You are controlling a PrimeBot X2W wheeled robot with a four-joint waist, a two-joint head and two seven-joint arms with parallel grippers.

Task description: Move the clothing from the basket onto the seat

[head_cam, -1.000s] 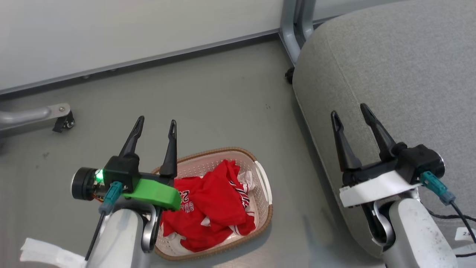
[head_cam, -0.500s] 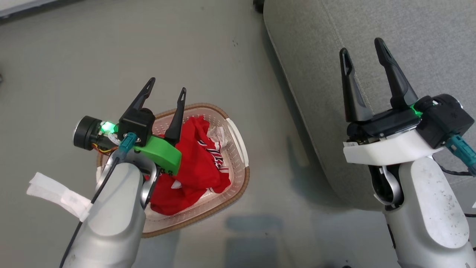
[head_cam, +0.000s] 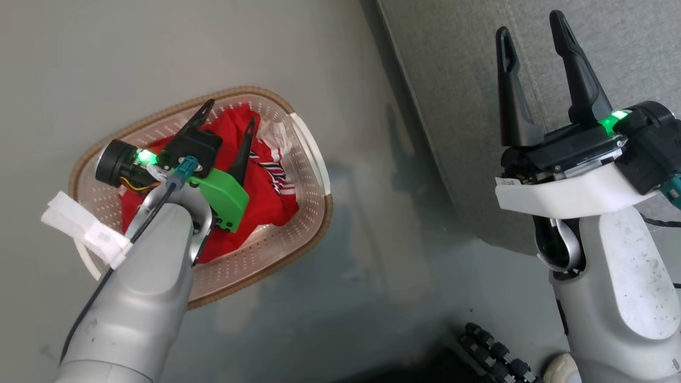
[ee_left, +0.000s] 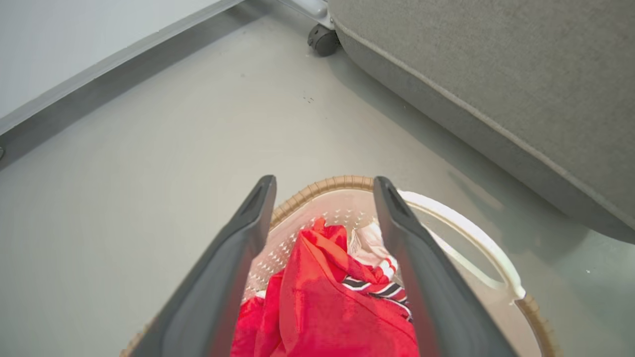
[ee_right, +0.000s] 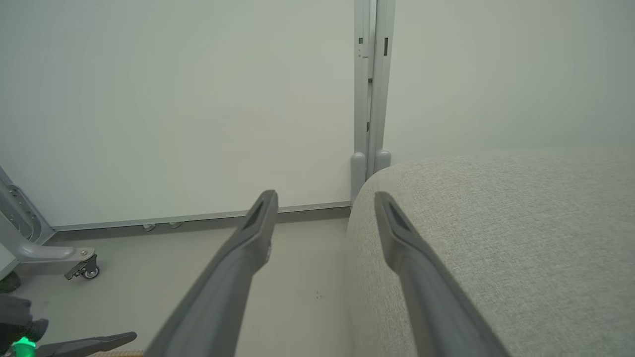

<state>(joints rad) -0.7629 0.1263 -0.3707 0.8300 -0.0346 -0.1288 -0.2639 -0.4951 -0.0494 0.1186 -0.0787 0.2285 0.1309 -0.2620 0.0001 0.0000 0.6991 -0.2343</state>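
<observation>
Grey floor (ee_left: 124, 173) meets pale wall panels (ee_right: 173, 99) and a metal post (ee_right: 369, 99).

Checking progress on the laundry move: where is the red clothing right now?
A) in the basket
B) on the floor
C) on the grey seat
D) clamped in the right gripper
A: the red clothing lies bunched inside the basket, with the open left gripper over it.

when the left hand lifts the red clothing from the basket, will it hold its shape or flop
Likely floppy: the clothing lies crumpled in folds in the basket. Probably light, as the fabric looks thin. Loose ends may trail as it rises.
</observation>
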